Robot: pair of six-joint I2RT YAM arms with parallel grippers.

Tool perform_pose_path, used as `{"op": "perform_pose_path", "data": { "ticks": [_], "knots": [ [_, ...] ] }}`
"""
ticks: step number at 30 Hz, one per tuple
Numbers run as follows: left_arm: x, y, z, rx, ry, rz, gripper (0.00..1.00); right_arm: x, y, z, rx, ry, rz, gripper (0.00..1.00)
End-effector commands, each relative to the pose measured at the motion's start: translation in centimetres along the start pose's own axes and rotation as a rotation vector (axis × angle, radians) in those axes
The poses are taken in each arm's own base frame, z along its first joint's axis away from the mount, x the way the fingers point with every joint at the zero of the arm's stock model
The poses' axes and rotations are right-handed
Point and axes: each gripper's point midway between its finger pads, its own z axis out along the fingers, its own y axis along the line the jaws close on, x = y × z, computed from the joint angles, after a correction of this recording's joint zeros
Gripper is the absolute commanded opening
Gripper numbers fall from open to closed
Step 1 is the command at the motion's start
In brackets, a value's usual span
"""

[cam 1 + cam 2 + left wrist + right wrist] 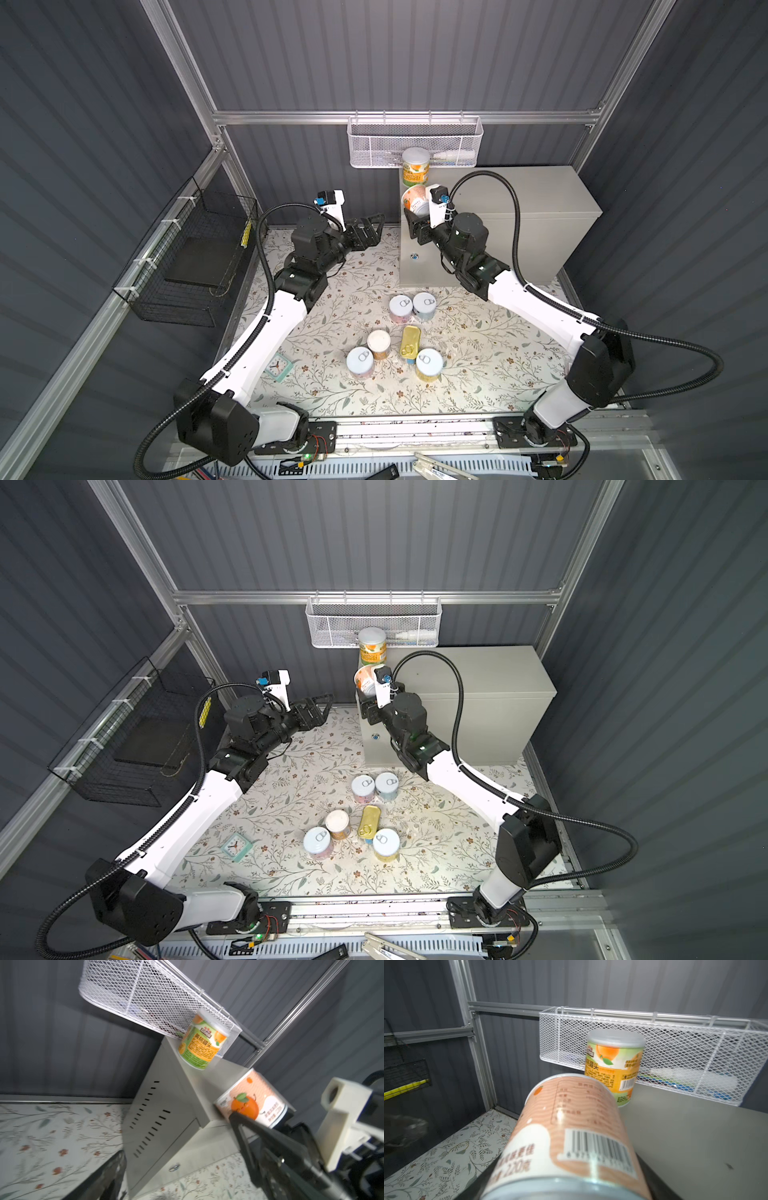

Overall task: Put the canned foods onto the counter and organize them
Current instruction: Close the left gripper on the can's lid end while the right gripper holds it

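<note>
Peach tin tilted, at counter front edge

Counter: beige-grey cabinet, flat top. On it, back left corner: green-and-orange tin, upright; peach-label tin, tilted at the front left corner. Below in front: pink-label tin touching pale-blue tin; nearer, clustered, white-lidded tin, flat gold-topped oblong tin, pale pull-tab tin, yellow-label tin.
</note>
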Motion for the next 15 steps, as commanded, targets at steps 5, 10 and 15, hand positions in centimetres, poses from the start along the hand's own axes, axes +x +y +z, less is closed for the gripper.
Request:
{"op": "perform_pose_path", "data": {
  "ticks": [5, 10, 15],
  "knots": [
    [-0.6, -4.4, 0.1, 0.265, 0.008, -0.21, 1.0, -3.5, 4.8, -3.2, -0.19, -0.149, -0.03, 0.69],
    [0.5, -5.8, -0.1, 0.348, 0.048, -0.232, 1.0, -4.2, 5.7, -3.9, -0.23, -0.158, -0.002, 0.68],
    [1.7, -6.1, -0.5, 0.332, 0.076, -0.224, 1.0, -4.6, 5.8, -4.2, -0.206, -0.17, -0.019, 0.67]
  ]
}}
